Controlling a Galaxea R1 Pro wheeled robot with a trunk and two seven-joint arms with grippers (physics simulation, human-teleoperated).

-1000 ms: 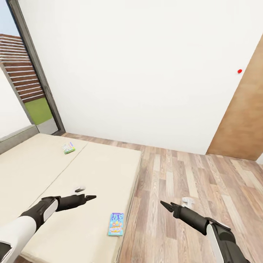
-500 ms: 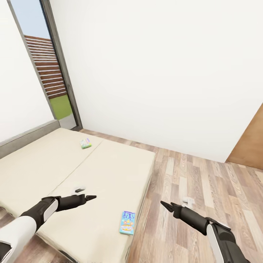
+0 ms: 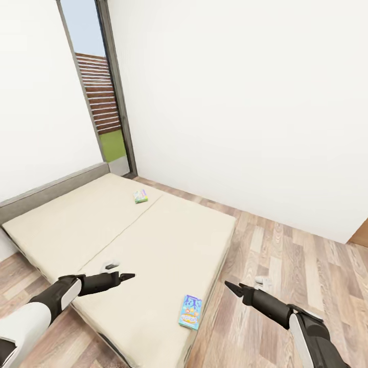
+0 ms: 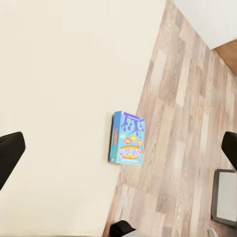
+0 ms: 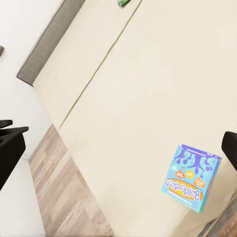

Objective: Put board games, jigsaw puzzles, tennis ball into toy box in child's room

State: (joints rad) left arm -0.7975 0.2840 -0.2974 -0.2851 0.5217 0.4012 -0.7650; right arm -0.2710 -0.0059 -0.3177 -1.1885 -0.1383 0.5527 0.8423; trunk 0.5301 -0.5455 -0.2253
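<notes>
Two board games lie on the beige bed. The green-bordered one sits near the middle seam at the far side. The mostly blue one lies at the near corner by the mattress edge, and is also seen as the blue box in the left wrist view and the blue box in the right wrist view. My left gripper hovers over the mattress, left of the blue box, open and empty. My right gripper hangs over the floor to its right, open and empty. The toy box and table are out of view.
A grey headboard runs along the bed's left side. A tall dark-framed window stands behind the bed in the white wall. Wood-plank floor spreads to the right of the bed, with a brown door edge at far right.
The whole view has swung left, so the bed and both game boxes sit further right in the picture and the door has nearly left it. Both arms hold the same pose.
</notes>
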